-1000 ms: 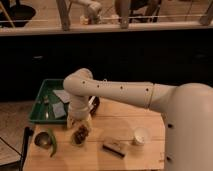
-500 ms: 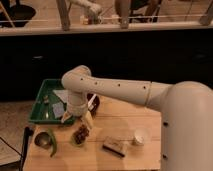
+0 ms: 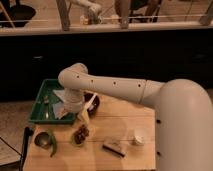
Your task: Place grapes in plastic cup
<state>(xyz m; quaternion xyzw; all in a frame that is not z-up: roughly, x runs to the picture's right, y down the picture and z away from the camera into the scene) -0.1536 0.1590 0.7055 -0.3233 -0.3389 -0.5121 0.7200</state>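
The grapes [image 3: 81, 133], a small dark reddish cluster, lie on the wooden table [image 3: 95, 160] left of centre. The plastic cup [image 3: 137, 138], small and whitish, stands upright on the table's right side, well apart from the grapes. My gripper [image 3: 84, 117] hangs from the white arm just above and slightly behind the grapes, in front of the dark bowl. It holds nothing that I can make out.
A green tray [image 3: 41, 106] with white items sits at the back left. A dark bowl [image 3: 95, 101] stands behind the gripper. A grey metal cup [image 3: 42, 140] and a green pod [image 3: 53, 145] are at the front left. A flat dark block [image 3: 115, 147] lies between grapes and cup.
The gripper has lifted a little up and back from the grapes. The grapes and the cup have stayed where they were on the table.
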